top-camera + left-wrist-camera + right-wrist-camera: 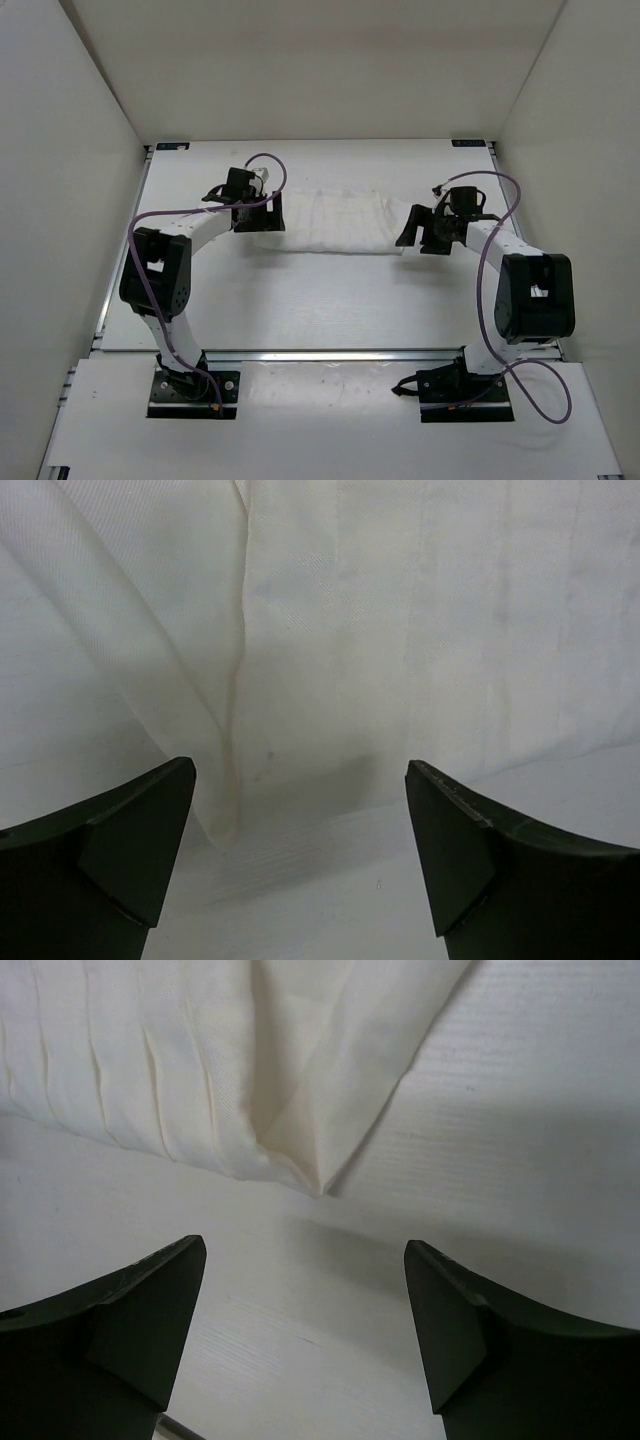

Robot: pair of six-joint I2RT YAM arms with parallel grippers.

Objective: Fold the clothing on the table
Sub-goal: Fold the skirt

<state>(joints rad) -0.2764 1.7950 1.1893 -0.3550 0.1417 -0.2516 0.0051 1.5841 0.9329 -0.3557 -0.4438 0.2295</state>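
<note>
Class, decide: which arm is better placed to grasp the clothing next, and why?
Probably the left. The left gripper, open, sits right at the edge of the clothing, cloth filling its view. The right gripper, also open, faces a corner with bare table between.

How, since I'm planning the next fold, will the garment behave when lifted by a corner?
Probably floppy: the garment lies flat with soft creases, so it should drape. Likely light, since the cloth looks thin. Pushed, it may bunch on the table rather than slide whole.
</note>
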